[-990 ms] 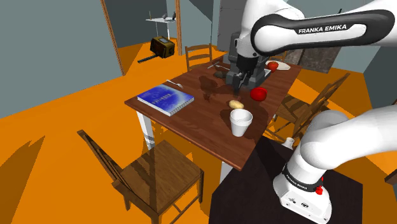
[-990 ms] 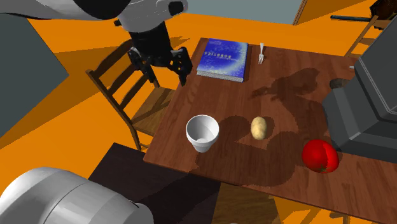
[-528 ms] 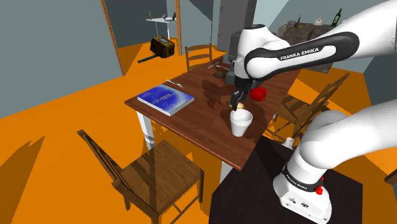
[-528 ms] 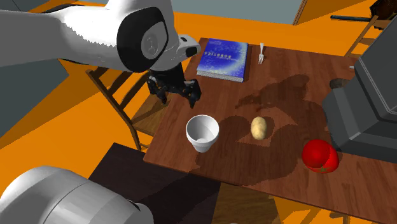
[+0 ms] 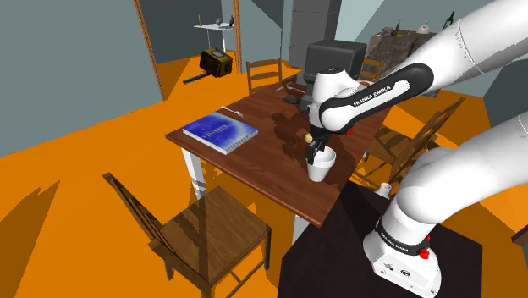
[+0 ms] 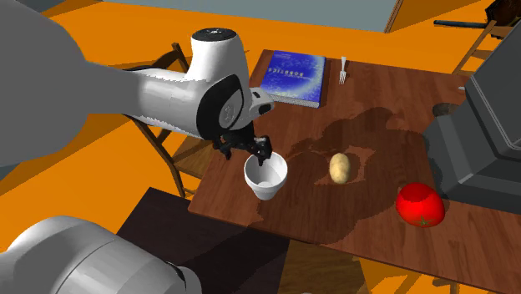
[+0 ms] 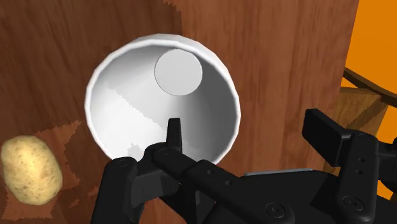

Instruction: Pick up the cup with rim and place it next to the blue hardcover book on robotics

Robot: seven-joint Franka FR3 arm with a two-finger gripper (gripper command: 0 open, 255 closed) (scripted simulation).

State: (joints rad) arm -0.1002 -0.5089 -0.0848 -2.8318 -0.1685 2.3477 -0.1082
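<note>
The white rimmed cup stands upright near the wooden table's front edge. My black gripper is open and down at the cup's rim. In the wrist view one finger hangs over the cup's inside and the other finger is outside its wall, neither visibly touching it. The blue hardcover book lies flat at the far corner of the table, well away from the cup.
A potato lies close beside the cup. A red tomato, a fork and a grey machine share the table. A wooden chair stands by the table's edge near the book.
The gripper has come down from above the table and across to the cup, ending at its rim. It stayed open. Cup, potato and book have not moved.
</note>
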